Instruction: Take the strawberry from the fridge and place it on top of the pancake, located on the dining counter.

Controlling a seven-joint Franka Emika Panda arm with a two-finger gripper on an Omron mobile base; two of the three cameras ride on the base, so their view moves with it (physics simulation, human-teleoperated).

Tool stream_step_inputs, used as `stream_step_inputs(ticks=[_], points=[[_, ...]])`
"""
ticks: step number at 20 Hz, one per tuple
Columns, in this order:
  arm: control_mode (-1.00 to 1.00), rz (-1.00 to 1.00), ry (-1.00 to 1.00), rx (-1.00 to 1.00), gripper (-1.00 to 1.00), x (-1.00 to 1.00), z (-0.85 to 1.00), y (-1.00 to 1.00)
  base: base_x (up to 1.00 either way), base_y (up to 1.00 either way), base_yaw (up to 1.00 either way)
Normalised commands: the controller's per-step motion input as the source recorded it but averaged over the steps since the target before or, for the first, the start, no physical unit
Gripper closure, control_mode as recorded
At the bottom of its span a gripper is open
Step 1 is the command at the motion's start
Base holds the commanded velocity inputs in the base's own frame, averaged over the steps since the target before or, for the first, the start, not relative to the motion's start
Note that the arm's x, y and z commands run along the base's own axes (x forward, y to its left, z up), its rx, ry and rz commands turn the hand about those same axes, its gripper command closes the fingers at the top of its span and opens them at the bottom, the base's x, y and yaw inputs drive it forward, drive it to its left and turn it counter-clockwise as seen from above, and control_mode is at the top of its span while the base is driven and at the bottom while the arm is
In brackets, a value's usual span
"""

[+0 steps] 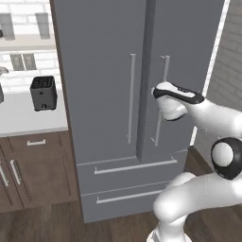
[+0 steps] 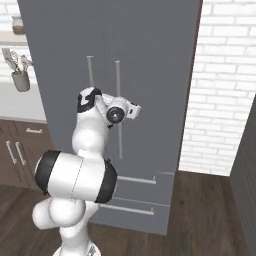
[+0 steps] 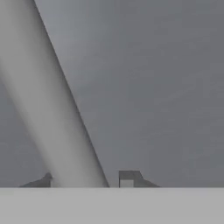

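Observation:
The tall grey fridge (image 1: pixel 104 71) (image 2: pixel 150 60) stands with the left door closed and the right door only slightly ajar, so the strawberry is hidden. My gripper (image 1: pixel 158 93) (image 2: pixel 125 108) is at the right door's long vertical handle (image 1: pixel 165 68) (image 2: pixel 118 80), about halfway up it. In the hand view the handle (image 3: pixel 48 96) runs slantwise between my two dark fingertips (image 3: pixel 129 178), and my gripper (image 3: pixel 85 179) is shut on it: the left tip touches the bar and a thin gap shows at the right tip. The pancake and the dining counter are out of view.
The left door's handle (image 1: pixel 131 94) hangs beside the gripped one, and two drawers (image 1: pixel 127 165) sit below the doors. Left of the fridge, a black toaster (image 1: pixel 43 92) stands on a white counter (image 1: pixel 23 118) over brown cabinets (image 1: pixel 33 165). A brick wall (image 2: pixel 225 85) flanks the fridge's right side.

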Motion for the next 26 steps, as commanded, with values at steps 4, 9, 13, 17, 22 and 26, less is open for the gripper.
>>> stream_step_inputs(ticks=[4,9,13,17,22,26], points=[[-1.0,0.13,-0.07,0.0,1.0,-0.56,-0.05,-1.0,0.0,0.0,0.0],[-1.0,0.07,0.0,0.03,1.0,-0.41,0.0,-1.0,0.0,0.0,0.0],[-1.0,0.01,0.0,0.07,1.0,-0.37,0.0,-1.0,0.0,0.0,0.0],[-1.0,0.0,0.0,0.12,1.0,-0.21,0.0,-1.0,0.0,0.0,0.0],[-1.0,0.0,0.0,0.14,1.0,-0.13,0.04,-1.0,0.0,0.0,0.0],[-1.0,0.0,0.0,0.16,1.0,-0.14,0.0,-1.0,0.0,0.0,0.0]])
